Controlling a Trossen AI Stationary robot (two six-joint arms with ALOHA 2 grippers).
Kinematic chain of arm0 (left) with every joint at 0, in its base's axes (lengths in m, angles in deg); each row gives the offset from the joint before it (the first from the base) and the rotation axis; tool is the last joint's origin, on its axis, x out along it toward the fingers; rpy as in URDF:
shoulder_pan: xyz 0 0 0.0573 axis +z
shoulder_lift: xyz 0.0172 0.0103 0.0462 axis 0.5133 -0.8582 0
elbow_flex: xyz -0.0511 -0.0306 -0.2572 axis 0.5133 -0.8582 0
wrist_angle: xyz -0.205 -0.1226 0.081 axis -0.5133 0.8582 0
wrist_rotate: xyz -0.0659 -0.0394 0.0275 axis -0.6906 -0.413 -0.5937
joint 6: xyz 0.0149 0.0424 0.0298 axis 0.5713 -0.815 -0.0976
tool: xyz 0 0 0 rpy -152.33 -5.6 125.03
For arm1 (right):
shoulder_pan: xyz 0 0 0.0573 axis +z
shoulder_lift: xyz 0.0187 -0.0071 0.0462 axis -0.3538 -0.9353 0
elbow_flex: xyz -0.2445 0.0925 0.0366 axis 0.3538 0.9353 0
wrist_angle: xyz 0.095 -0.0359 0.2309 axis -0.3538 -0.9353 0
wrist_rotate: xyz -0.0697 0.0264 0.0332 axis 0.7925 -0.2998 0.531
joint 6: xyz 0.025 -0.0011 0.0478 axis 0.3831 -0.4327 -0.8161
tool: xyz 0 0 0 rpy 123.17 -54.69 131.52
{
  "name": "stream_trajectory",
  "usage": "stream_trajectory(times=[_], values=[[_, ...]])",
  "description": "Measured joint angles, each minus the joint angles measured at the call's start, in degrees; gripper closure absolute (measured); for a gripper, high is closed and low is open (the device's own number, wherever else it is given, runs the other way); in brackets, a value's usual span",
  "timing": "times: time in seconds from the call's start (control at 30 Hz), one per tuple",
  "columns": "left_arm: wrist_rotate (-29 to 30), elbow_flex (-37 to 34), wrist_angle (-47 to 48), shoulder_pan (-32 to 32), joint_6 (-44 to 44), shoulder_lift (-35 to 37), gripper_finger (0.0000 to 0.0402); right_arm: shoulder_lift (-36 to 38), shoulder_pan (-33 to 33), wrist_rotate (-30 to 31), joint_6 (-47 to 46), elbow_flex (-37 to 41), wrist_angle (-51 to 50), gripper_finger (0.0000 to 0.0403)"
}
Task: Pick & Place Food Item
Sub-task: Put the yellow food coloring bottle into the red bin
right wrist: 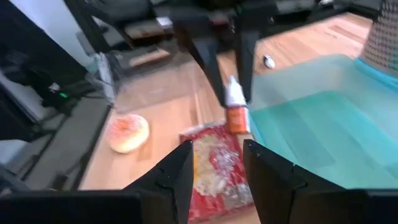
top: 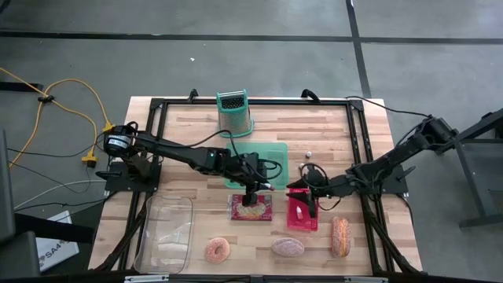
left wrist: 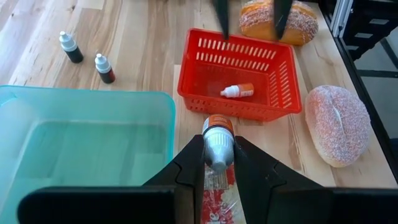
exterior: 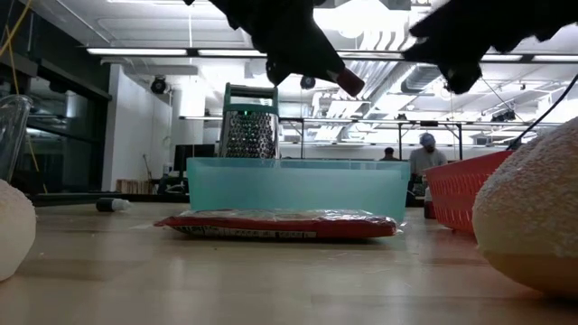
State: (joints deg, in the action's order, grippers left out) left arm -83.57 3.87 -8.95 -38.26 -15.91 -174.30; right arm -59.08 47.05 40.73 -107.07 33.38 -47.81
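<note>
Over the red food packet (top: 251,207) at mid-bench, left gripper (left wrist: 219,163) hanging clear of the surface, fingers clamped on a small orange dropper bottle (left wrist: 218,142) with a white cap, body end pointing out past the fingertips. Just beside it, over the red basket (top: 302,213), right gripper (right wrist: 217,163) hovering with fingers narrowly parted and nothing between them. Inside the basket, one more small bottle (left wrist: 237,91) lying on its side. Behind the packet, a teal bin (left wrist: 81,140), empty; beyond that, a box grater (top: 234,111) upright.

Along the near edge of the bench (top: 181,134), a glazed doughnut (top: 218,250), a sugared bun (top: 288,247) and a long sugared roll (top: 339,235), all untouched, well apart from both grippers.

Judged by looks: bottle light, rigid, smooth plastic, likely slippery; best pinched across the body. Packet flat, limp and crinkly; best taken at an edge. Pastries soft and crushable; gentle squeeze across the middle advised.
</note>
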Motion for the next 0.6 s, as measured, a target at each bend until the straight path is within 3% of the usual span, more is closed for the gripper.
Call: stream_trajectory(times=[0.27, 0.6], values=[[0.0, 0.0, -0.9, 0.0, -0.9, 0.0, 0.0340, -4.9, -2.2, -1.4, 0.3, 0.0, 4.1, 0.0275], [0.1, 0.0, -4.1, -0.8, -6.4, 0.0, 0.0340, -5.4, -2.4, -1.5, 2.0, 0.0, 4.7, 0.0275]])
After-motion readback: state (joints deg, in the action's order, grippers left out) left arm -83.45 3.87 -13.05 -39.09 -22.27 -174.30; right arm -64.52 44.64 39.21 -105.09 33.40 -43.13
